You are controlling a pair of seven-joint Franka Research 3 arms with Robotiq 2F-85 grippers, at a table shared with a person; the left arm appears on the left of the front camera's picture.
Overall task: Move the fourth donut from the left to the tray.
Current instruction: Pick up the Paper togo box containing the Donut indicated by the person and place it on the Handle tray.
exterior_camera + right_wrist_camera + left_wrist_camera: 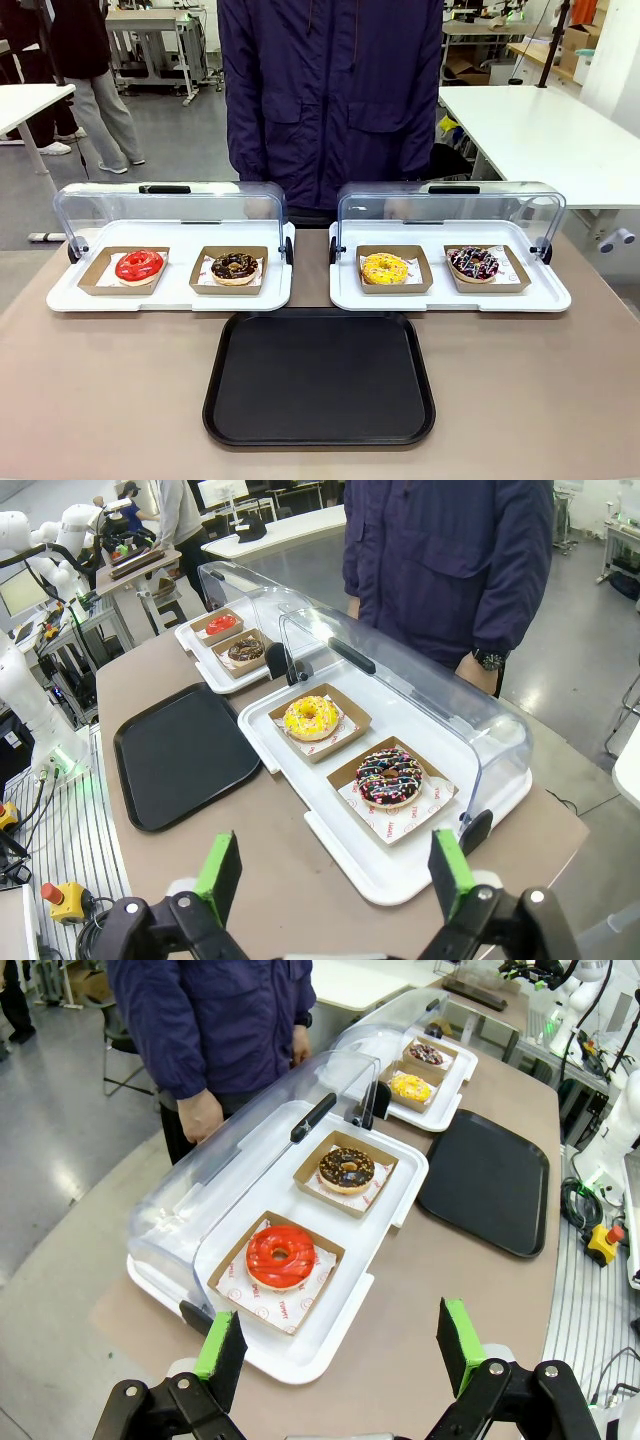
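Grey, glossy floor (170, 130) — white tables (540, 135) on either side, cluttered workbenches (150, 25) farther back.

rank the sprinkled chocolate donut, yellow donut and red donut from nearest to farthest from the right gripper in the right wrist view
From the right gripper:
1. sprinkled chocolate donut, just ahead
2. yellow donut, next behind it
3. red donut, far back left

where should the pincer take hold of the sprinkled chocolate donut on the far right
Probably by the near wall of its brown cardboard holder, not the glazed donut itself: the raised wall gives a thin firm edge. Come from above on the robot's side, since the clear lid stands open behind it.
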